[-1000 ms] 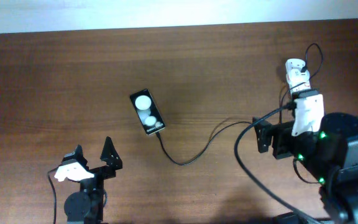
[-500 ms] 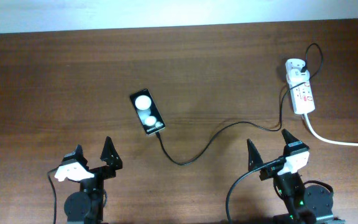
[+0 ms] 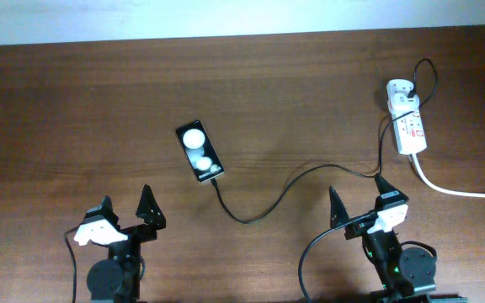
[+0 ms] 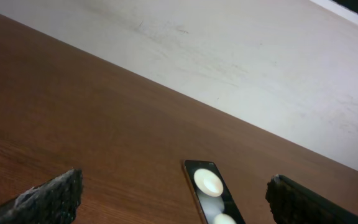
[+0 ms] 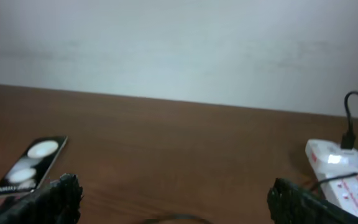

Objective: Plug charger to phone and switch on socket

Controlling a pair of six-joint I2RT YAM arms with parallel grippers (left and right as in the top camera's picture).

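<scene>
Left end effector (image 3: 126, 200) and right end effector (image 3: 358, 190) gaped wide, empty.
Charger (image 3: 259, 207) trailed across counter (image 3: 74, 101) from phone (image 3: 199, 152) towards socket (image 3: 410, 130).

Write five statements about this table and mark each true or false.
The phone lies flat on the table. True.
The left claw grips the charger cable. False: it is open and empty, and the cable lies on the table.
The charger cable reaches the phone's near end. True.
The right claw rests on the socket. False: it is open and well apart from the socket.
A white adapter sits at the socket's far end. True.
</scene>
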